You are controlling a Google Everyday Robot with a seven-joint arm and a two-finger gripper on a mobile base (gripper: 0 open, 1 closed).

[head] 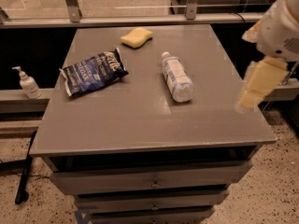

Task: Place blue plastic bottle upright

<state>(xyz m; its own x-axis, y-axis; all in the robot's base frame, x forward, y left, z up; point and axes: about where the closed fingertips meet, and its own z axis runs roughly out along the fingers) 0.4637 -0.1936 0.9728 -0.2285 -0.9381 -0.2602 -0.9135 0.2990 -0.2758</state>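
bottle [177, 76] lying on table [140, 120], tool [246, 99] at right

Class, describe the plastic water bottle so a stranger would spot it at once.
Find the grey table; the bottle lies on its side right of centre, between the dark blue snack bag and the gripper hanging by the right edge. It alone is clear ribbed plastic with a white cap.

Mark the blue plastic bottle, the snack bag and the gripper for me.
blue plastic bottle [177, 76]: camera view, on its label, mid-body.
snack bag [93, 73]: camera view, centre of the bag.
gripper [251, 94]: camera view, far right, on its lower end.
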